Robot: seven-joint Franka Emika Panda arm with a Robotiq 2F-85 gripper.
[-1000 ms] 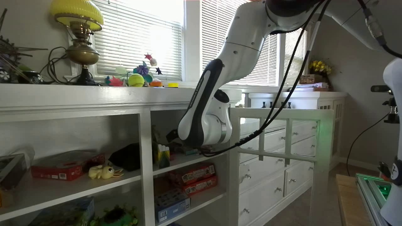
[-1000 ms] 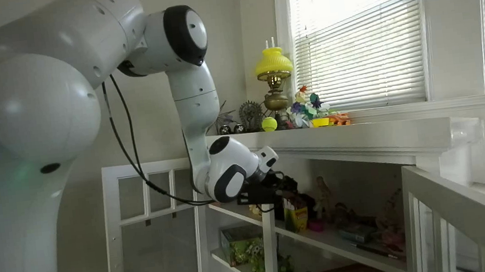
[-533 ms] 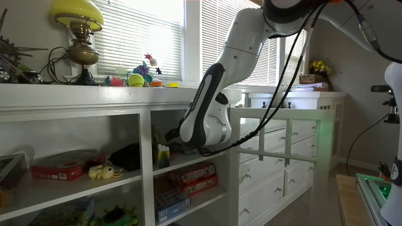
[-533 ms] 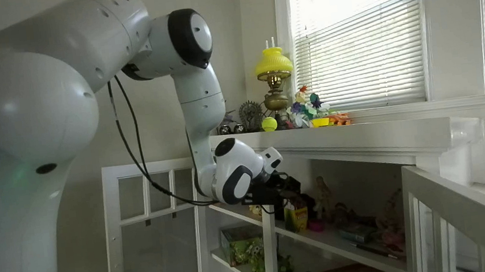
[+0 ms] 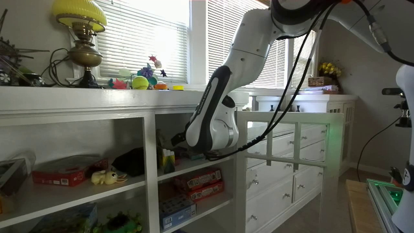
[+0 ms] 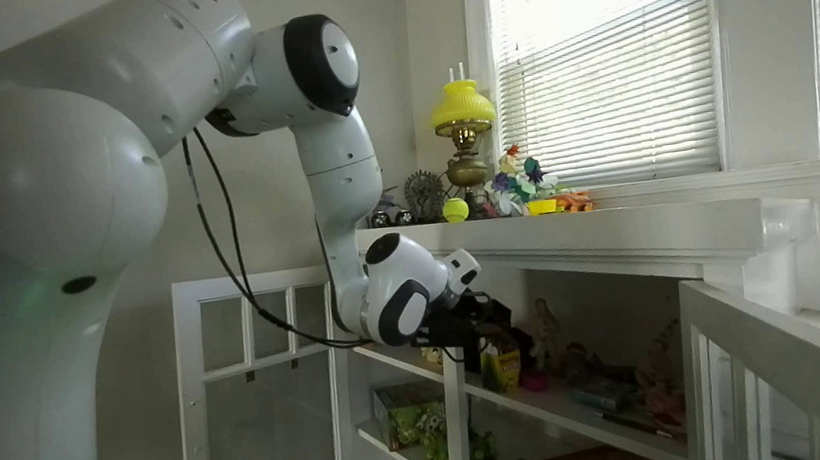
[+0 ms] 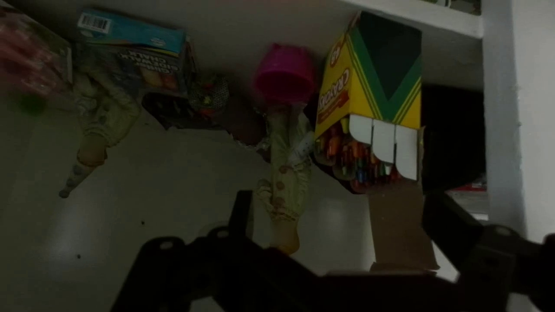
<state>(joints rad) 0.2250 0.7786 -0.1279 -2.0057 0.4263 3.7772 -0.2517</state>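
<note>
In the wrist view, we see the gripper [image 7: 338, 197] along the lower edge, jaws spread wide, holding nothing. The crayon box [image 7: 373, 95] stands on the shelf [image 7: 438, 16], upper right, crayons [image 7: 362, 164] exposed. We judge the approach largely done; no grip is yet made.

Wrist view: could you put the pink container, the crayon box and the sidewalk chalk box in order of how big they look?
1. Crayon box
2. Sidewalk chalk box
3. Pink container
This is size as it looks; real sizes may differ.
</note>
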